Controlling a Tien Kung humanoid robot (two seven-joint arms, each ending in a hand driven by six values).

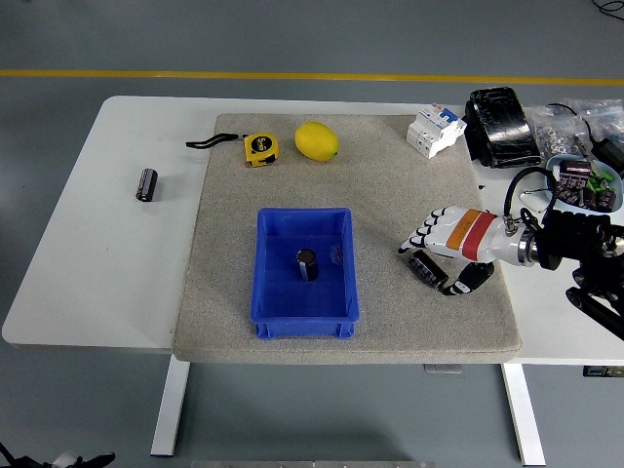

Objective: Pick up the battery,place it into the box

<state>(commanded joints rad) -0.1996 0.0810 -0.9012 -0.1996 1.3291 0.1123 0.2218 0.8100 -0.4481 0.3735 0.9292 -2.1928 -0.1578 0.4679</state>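
Note:
A black battery (420,264) lies on the grey mat (390,195), right of the blue box (277,320). My right hand (432,269) comes in from the right and is down on it. The white fingers (417,240) curl over its far side and the thumb (466,283) hooks in at its near end, so the hand is shut on the battery. It still rests on the mat. A second black battery (307,263) stands inside the box. A third battery (146,183) lies on the bare white table at the left. My left arm is barely in view, at the bottom left corner.
A yellow tape measure (259,148) and a lemon (316,140) lie at the mat's back. A white breaker (435,129), a black pouch (501,127), bags of small parts (565,122) and cables crowd the right end of the table.

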